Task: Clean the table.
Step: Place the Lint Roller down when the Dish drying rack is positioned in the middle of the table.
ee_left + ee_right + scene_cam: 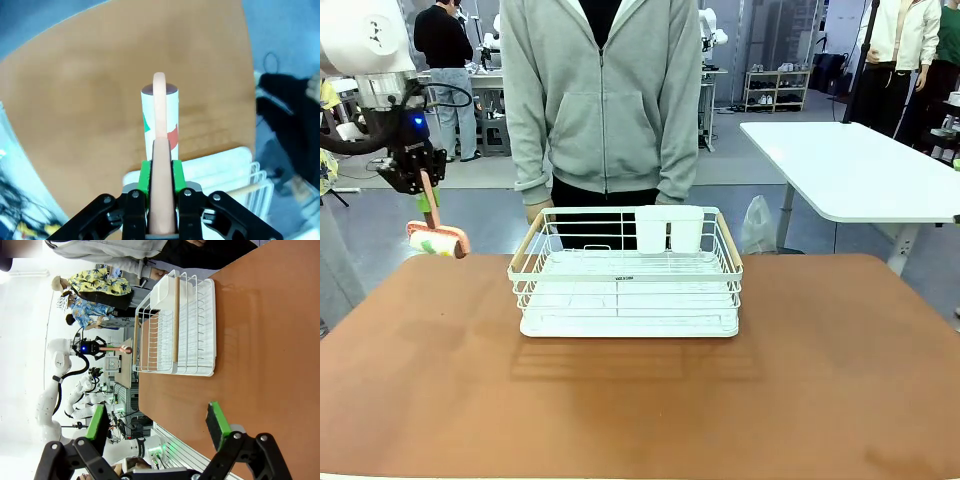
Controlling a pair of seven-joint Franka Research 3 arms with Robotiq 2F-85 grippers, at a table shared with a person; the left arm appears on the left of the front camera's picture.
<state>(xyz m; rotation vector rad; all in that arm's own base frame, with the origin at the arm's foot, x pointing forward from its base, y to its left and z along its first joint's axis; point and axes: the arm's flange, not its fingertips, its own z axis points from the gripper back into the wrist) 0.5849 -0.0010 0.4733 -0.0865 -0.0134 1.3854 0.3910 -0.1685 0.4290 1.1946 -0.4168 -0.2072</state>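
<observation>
Above table (840, 370): left hand (161, 172) hides roller (160, 120) handle base.

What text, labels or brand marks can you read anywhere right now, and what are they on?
None can be read.
Small dark label on the front rim of the white wire dish rack: too small and blurred to read.
Lint roller held in the left claw: red and green marks on the white roll, no legible letters.
Reddish-brown table: no print visible.
Right claw: no markings readable.
</observation>
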